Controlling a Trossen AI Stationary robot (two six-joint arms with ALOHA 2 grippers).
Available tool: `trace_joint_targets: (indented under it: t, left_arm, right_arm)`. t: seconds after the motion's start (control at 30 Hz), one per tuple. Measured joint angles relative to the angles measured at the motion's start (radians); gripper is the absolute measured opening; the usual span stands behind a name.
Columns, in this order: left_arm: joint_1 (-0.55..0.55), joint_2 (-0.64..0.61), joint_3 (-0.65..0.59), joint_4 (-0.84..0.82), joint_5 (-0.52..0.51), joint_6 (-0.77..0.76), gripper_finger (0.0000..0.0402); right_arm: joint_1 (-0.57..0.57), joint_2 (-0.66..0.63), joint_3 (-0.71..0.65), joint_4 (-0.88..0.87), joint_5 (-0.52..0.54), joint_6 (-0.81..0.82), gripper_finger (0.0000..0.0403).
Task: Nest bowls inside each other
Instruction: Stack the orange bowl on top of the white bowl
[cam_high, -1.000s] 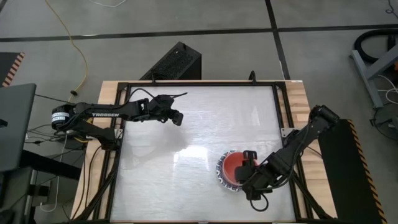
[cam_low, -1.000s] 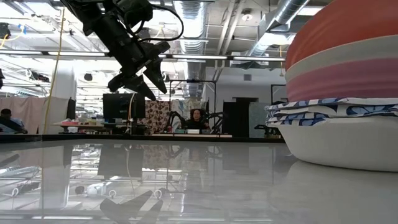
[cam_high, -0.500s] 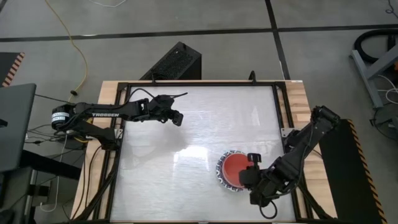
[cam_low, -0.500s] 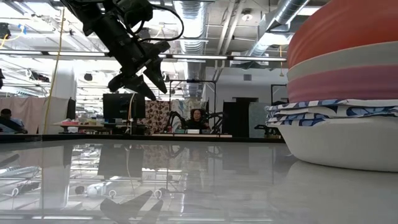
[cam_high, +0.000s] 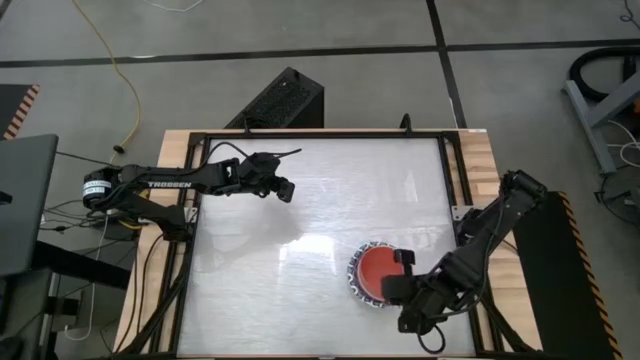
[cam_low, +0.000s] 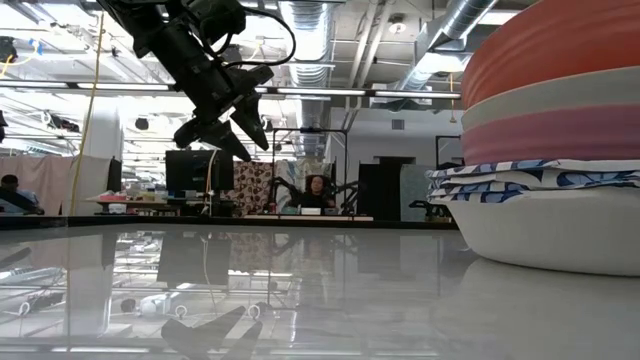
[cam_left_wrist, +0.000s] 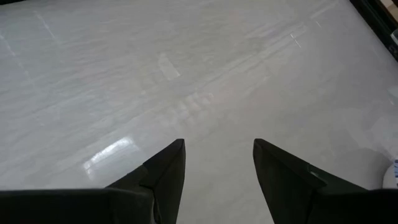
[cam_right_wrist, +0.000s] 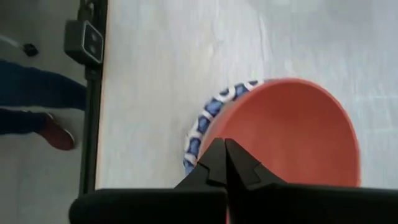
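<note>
The bowls stand nested in one stack (cam_high: 372, 275) on the table's near right part, the bottom cream-white bowl (cam_low: 560, 230) resting on the tabletop. Above it show blue-patterned rims (cam_right_wrist: 200, 124), a pink bowl (cam_low: 560, 135), a white one and the red bowl (cam_right_wrist: 292, 130) on top. My right gripper (cam_right_wrist: 224, 157) is shut and hangs over the red bowl's near-right rim; in the high view it (cam_high: 401, 262) overlaps that rim. My left gripper (cam_high: 288, 190) hovers open over the far left of the table, well above the bare top (cam_left_wrist: 217, 93).
A black metal frame (cam_high: 455, 190) borders the glossy tabletop. A black box (cam_high: 285, 98) sits on the floor beyond the far edge. A person's legs (cam_right_wrist: 37, 99) show on the floor past the table's edge, and people sit far back in the room (cam_low: 318, 188).
My right gripper has drawn back a little from over the red bowl toward the table's near right corner and risen slightly. The stack has stayed where it was.
</note>
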Motion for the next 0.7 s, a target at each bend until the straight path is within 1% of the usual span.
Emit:
trace_joint_targets:
  t: [0.27,0.37,0.7]
  left_arm:
    - [0.000,0.000,0.000,-0.002,0.037,0.001,0.0178]
    - [0.000,0.000,0.000,-0.008,0.040,0.001,0.0178]
    - [0.000,0.000,0.000,-0.031,0.046,-0.001,0.0178]
  right_arm:
    - [-0.017,0.002,-0.087,0.116,0.000,-0.009,0.0005]
    - [-0.016,0.002,-0.113,0.151,0.000,0.011,0.0005]
    - [-0.016,0.002,-0.124,0.160,0.000,0.027,0.0004]
